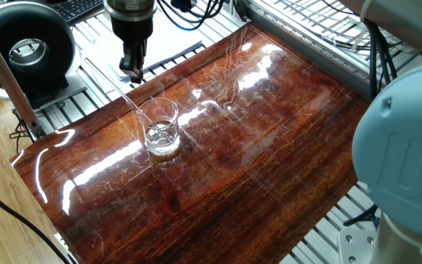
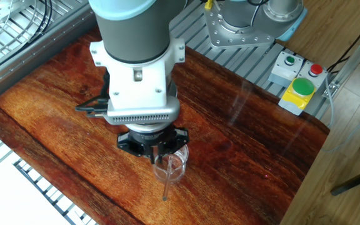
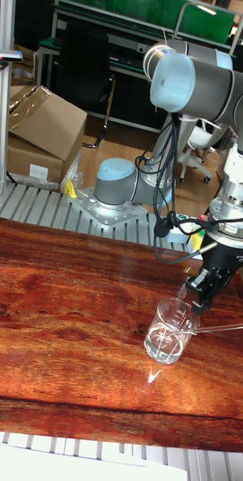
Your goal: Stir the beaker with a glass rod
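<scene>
The clear beaker stands upright on the wooden tabletop, a little liquid at its bottom. The thin glass rod rests in it, leaning on the rim and sticking out past the table edge side. My gripper hangs just above the rod's free part, beside the beaker. Its fingers stand slightly apart and I see nothing between them. In the other fixed view the wrist body hides the fingertips.
A black round device and a white sheet lie beyond the table's far-left edge. A yellow button box sits at one corner. The arm's base stands behind the table, with cardboard boxes further back.
</scene>
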